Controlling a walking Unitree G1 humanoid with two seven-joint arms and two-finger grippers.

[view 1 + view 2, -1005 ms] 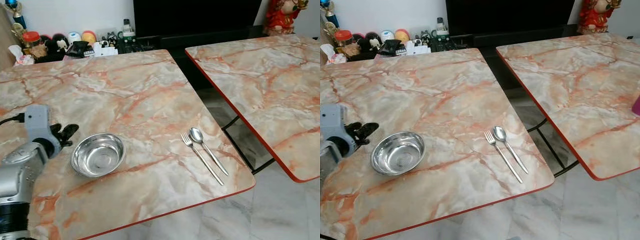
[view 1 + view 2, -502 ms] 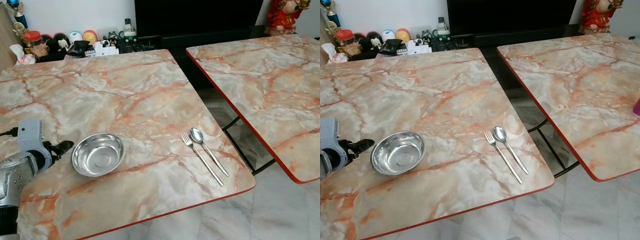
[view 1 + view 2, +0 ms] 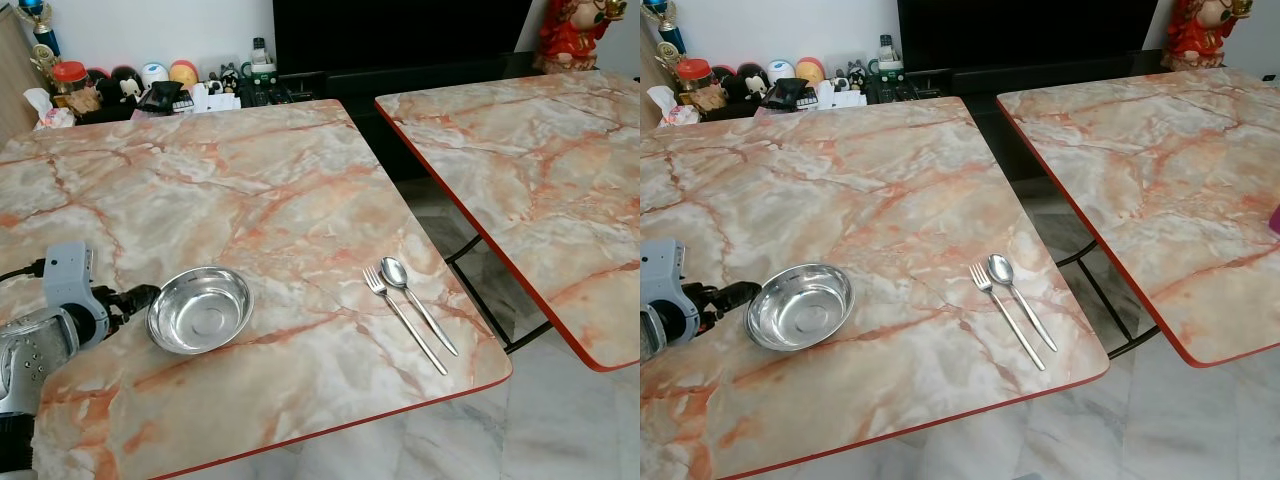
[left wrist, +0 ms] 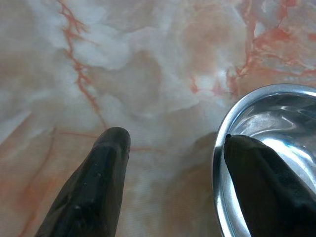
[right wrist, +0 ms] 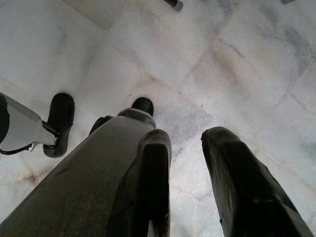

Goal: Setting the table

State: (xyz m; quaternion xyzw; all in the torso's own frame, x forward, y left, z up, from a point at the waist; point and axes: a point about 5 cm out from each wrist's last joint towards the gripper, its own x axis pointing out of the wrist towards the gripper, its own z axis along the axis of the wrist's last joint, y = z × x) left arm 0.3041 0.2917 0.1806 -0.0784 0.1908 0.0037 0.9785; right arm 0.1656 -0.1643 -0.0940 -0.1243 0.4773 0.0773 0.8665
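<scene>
Right gripper [image 5: 185,148] hanging above pale marble floor [image 5: 237,64], jaws slightly apart, robot's leg [image 5: 74,182] alongside

table [image 3: 250,190]: marble-patterned top, red edge; bowl [image 3: 200,309] upright at near left | fork [image 3: 402,320] and spoon [image 3: 416,301] side by side, near right corner, well apart from bowl
</scene>
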